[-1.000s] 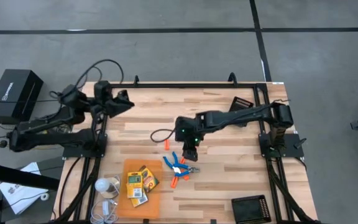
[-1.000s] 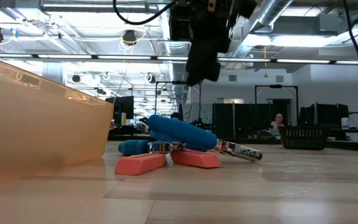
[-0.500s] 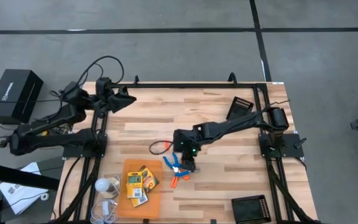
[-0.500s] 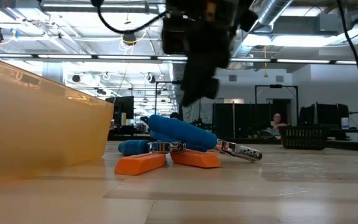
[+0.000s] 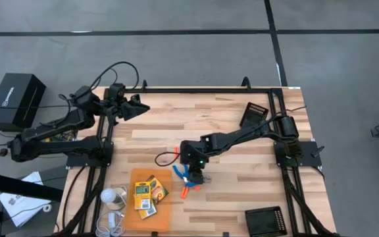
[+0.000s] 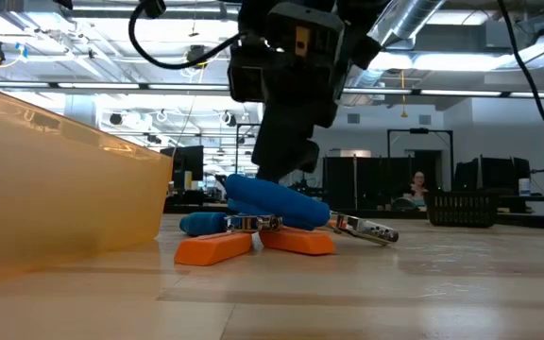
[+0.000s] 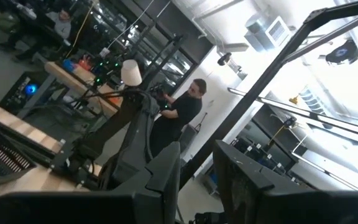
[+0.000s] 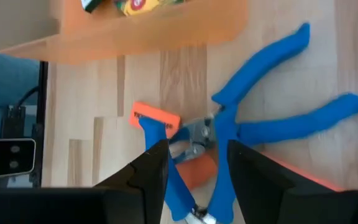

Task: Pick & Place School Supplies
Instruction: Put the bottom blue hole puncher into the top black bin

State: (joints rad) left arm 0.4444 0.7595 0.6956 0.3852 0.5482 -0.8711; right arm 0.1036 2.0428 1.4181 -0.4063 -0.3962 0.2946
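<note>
Blue-handled tool parts (image 5: 187,178) lie crossed on the wood, resting on short orange sticks (image 6: 213,248) (image 8: 156,116); I cannot tell whether this is one tool or two. My right gripper (image 5: 195,172) (image 8: 194,171) is open just above them, one finger on each side of the blue handles (image 8: 221,168), and it points down. Yellow-and-green crayon boxes (image 5: 147,192) lie in the clear orange tray (image 5: 143,175), left of the tool. My left gripper (image 5: 143,105) (image 7: 196,174) is raised over the far left corner, narrowly open and empty.
A black tray (image 5: 256,112) leans at the far right and another (image 5: 265,220) sits at the near right corner. The orange tray's wall (image 6: 55,189) stands close to the tool on its left. A dark cable loop (image 5: 163,158) lies beside the right gripper. A person (image 7: 188,112) stands beyond the table.
My right gripper has gone toward the near edge, slightly left and down, from above the far side of the tool to just over its blue handles. My left gripper has drifted a little toward the right. The tool and the sticks have stayed where they were.
</note>
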